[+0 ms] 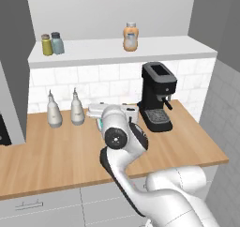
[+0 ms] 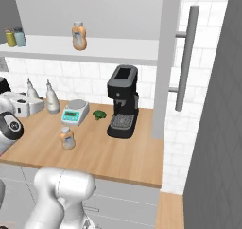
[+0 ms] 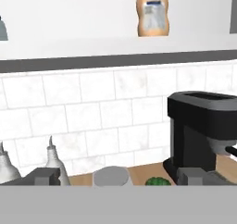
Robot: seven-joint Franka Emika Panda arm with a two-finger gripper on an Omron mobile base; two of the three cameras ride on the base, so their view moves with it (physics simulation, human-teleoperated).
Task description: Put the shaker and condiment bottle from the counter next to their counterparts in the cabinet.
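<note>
Condiment bottle (image 2: pixel 67 138): upright on the surface (image 2: pixel 118 152), in front of the scale (image 2: pixel 75 112), low and to the right of the gripper (image 3: pixel 118 177). Gripper: jaws wide apart, empty, facing the tiled wall. Shaker (image 1: pixel 57 43): on the cabinet (image 1: pixel 117 50) shelf beside the yellow-green shaker (image 1: pixel 46 44).

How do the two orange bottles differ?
The condiment bottle stands on the counter; the bigger bottle stands on the cabinet shelf. The condiment bottle is smaller and slimmer; the bigger bottle bulges. Both are orange, upright and pale-topped.
</note>
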